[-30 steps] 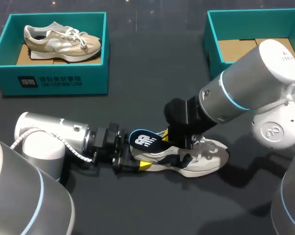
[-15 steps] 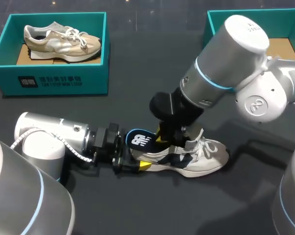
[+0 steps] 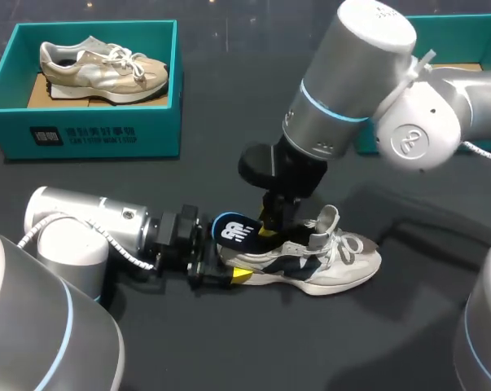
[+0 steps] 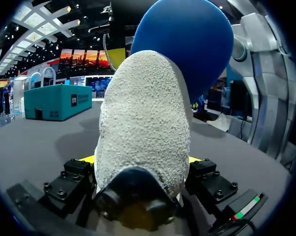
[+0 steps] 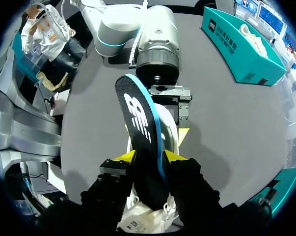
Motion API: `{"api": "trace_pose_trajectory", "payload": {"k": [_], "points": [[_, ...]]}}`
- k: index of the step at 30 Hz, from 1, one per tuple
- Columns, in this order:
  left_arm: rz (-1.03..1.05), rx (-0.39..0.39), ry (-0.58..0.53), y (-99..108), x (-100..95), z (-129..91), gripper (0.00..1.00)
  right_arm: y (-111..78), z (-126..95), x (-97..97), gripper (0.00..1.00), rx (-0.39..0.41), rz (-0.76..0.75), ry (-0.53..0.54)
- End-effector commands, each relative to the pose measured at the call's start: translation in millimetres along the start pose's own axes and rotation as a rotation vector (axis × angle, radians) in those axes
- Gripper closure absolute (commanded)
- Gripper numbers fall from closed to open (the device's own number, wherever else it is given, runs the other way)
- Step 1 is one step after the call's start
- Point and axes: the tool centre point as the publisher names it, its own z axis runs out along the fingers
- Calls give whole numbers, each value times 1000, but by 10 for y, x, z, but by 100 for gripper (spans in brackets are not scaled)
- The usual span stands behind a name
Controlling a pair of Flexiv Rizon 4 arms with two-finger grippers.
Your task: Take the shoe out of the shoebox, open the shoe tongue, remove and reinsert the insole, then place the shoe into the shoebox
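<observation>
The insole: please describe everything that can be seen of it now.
The insole is thin, black on top with a white logo, and blue at the edge and underneath. Its heel end rises, tilted, out of the white shoe. Its front end is hidden inside. The right claw is shut on it from both sides, just above the shoe's opening. The left claw grips the shoe's heel, not the insole.

I see 1 teal box (image 3: 94, 134) at the dark table's (image 3: 253, 350) far left; 1 beige sneaker (image 3: 103, 69) sits inside, sole down (on brown cardboard (image 3: 37, 91)).
</observation>
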Motion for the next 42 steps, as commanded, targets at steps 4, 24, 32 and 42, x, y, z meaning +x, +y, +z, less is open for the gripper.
{"api": "trace_pose_trajectory", "payload": {"k": [4, 24, 32, 42], "points": [[0, -3, 1, 18, -4, 22, 100, 20, -37, -105, 59, 10, 1, 117], [0, -3, 1, 18, -4, 22, 100, 59, 23, 13, 50, -135, 29, 376], [0, -3, 1, 18, -4, 22, 100, 120, 66, 6, 45, -220, 52, 396], [0, -3, 1, 18, -4, 22, 100, 160, 157, 84, 51, -288, 63, 431]]}}
